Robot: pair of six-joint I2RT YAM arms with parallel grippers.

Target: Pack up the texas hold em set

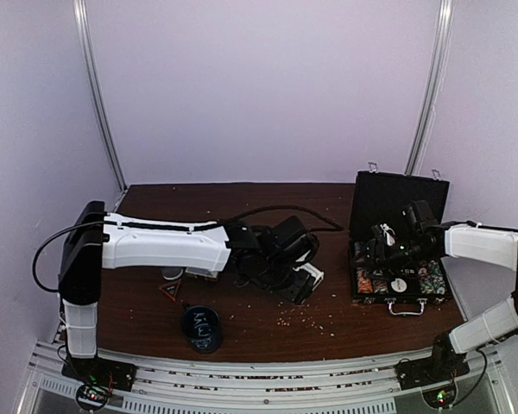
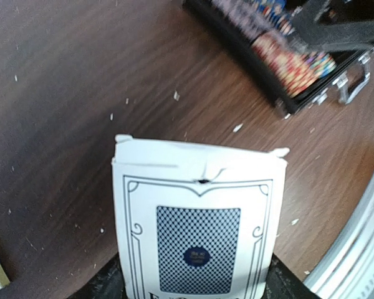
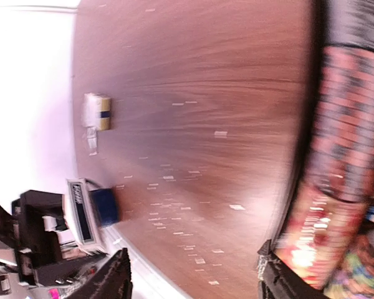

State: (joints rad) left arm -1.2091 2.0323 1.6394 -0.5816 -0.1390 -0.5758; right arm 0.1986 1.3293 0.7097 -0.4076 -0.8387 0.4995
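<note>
Card deck (image 2: pixel 199 230), boxed: light, stiff cardboard, faces likely slippery, best gripped across its narrow sides, as the left fingers (image 2: pixel 103 288) clamp it above the tabletop (image 1: pixel 242 332) near the open case (image 1: pixel 397 198); right fingers (image 3: pixel 118 277) spread wide, empty.

Two arms reach inward from the frame's lower corners.
The left arm (image 1: pixel 155 244) stretches across centre frame, left gripper (image 1: pixel 304 283) clamped on a card deck (image 2: pixel 199 230); the right gripper (image 3: pixel 196 274) hangs at centre right, fingers (image 3: pixel 118 277) spread.
</note>
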